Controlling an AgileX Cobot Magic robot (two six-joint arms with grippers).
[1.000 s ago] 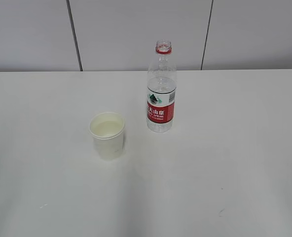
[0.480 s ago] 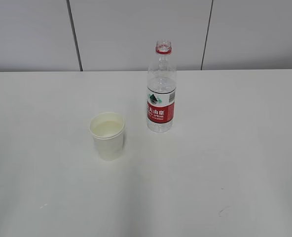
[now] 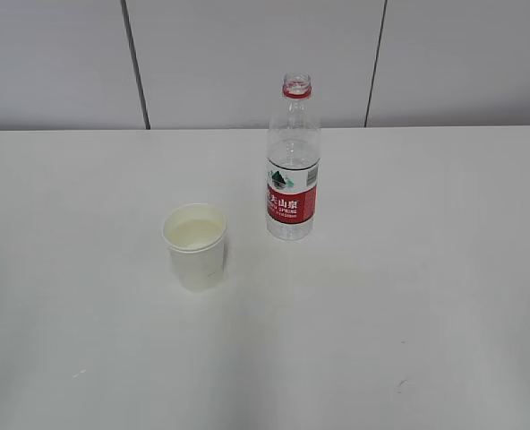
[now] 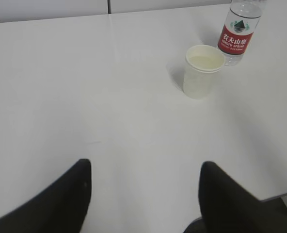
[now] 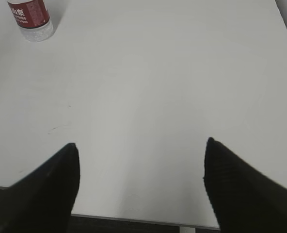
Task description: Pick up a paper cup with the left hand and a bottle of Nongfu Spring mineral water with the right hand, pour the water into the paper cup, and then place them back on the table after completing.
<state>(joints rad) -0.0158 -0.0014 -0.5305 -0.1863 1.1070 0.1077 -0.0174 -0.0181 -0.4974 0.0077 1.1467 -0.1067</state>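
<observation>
White tabletop [image 3: 408, 296] fills most of every view, plain and flat with a few faint scuff marks, and behind it runs a pale grey wall [image 3: 247, 54] split by thin dark vertical seams. Near the middle of the table stands a paper cup [image 3: 195, 245], upright, with its pale inside showing, and just beside it, to its right and a little farther back, a clear water bottle [image 3: 293, 161] with a red label and a red neck ring (no cap on it) stands upright too; the two look close but apart. Neither arm shows in the exterior view. The left gripper [image 4: 143, 194] hangs high over the near part of the table, its two black fingers spread wide with nothing between them, well away from the cup. The right gripper [image 5: 141, 184] sits over the table's near edge, its fingers likewise wide apart and empty, with the bottle far off at the top left of its view.
</observation>
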